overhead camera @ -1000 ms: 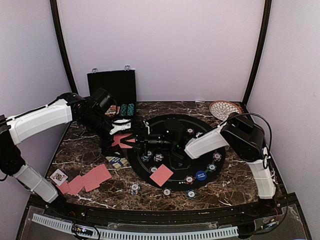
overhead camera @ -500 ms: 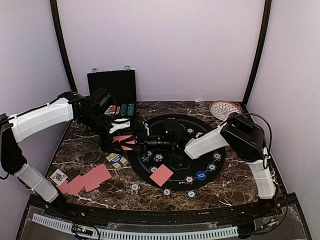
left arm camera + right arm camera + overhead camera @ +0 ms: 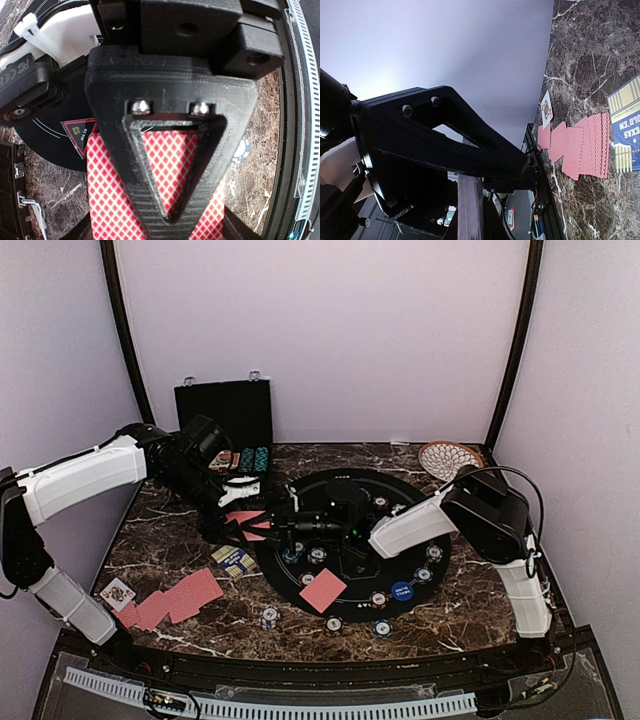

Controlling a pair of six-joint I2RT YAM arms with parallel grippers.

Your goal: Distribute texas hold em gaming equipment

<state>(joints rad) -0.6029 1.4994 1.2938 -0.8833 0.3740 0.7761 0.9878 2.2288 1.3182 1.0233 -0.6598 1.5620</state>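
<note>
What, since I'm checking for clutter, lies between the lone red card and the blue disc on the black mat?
One striped poker chip, close beside the blue disc; the rest is bare mat. The top view shows it.

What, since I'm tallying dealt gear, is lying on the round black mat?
Visible on the black mat: one red-backed card, a blue marker disc, several poker chips. The right gripper and arm hide its middle; the left gripper's held cards hide its left rim.
</note>
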